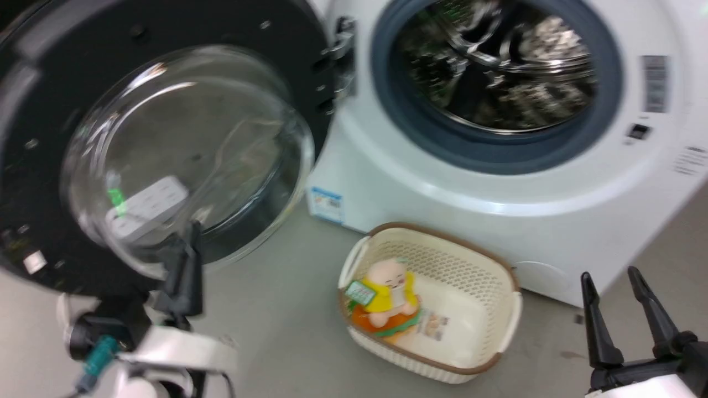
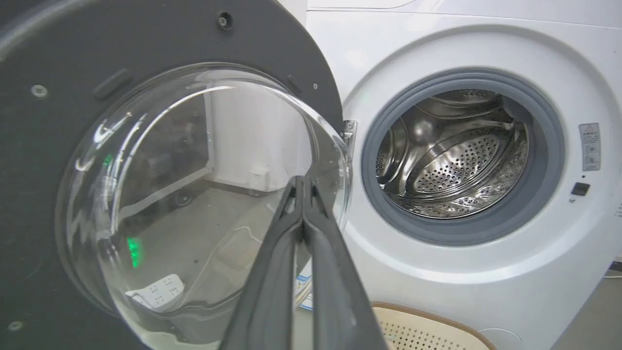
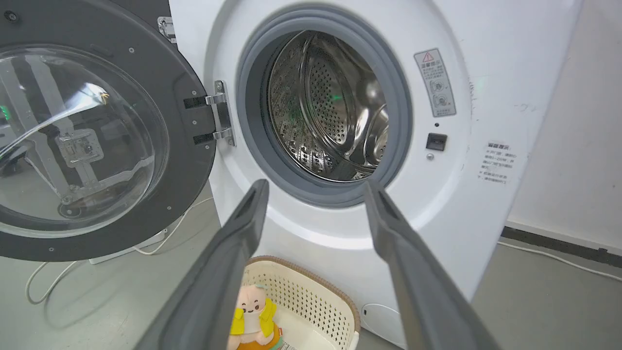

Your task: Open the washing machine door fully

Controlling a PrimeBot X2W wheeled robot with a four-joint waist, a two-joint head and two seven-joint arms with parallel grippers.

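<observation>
Your left end effector has its two fingers pressed together on nothing, the tips lying in front of the lower right edge of the glass bowl; you cannot tell whether they touch the glass. In the head view that arm rises from low on your left, fingers pointing up at the door's inner face. Your right end effector hangs spread and empty at the lower right, well apart from the door.

On the floor between them sits a basket with a plush toy inside, just before the washing machine.

Beyond it, the washing machine door stands swung out to the left of the drum opening, inner face toward you, carried on the hinge. Judge it stiff and fairly heavy, turning only about that hinge. The bulging glass looks slick and curved, so a push there may slide. Better to bear on the black ring at the edge far from the hinge. It looks nearly or wholly open already.
</observation>
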